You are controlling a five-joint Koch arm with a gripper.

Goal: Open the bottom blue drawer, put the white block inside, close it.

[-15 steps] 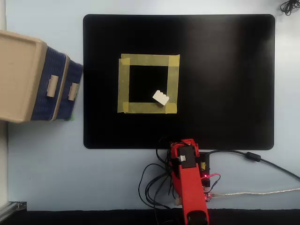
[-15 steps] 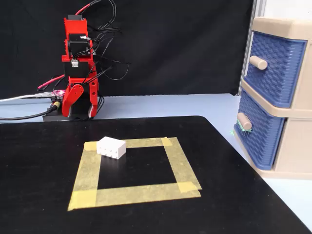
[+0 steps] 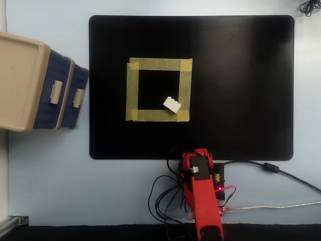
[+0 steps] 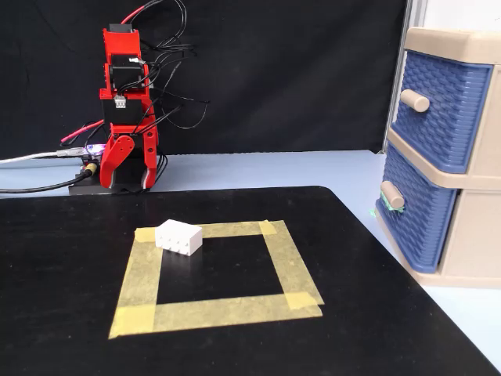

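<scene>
Resting folded at the far left of the fixed view, the red arm (image 4: 124, 110) stands on its base beside a tangle of black cables (image 4: 168, 47). Its tool (image 4: 129, 168) points downward near the base, well apart from everything on the mat; whether its jaws are spread or pressed together cannot be told from either view. In the overhead view the arm (image 3: 202, 196) lies along the near edge of the pale blue tabletop (image 3: 50, 181), just beyond the mat's border.

A black mat (image 3: 241, 85) covers most of the tabletop. On it, strips of yellow tape (image 3: 159, 64) form a square outline. The white block (image 4: 178, 236) sits at one corner of that square, touching the tape, studs facing sideways; in the overhead view it lies at the lower right inside corner of the square, slightly turned.

The beige cabinet (image 4: 477, 235) stands off the mat at the right of the fixed view and at the left of the overhead view. It holds two blue drawers with woven-look fronts. The bottom blue drawer (image 4: 419, 215) has a small beige handle (image 4: 391, 194) and appears pushed in, as does the upper drawer (image 4: 442, 102). The block and the cabinet are well apart, with bare mat between them.
</scene>
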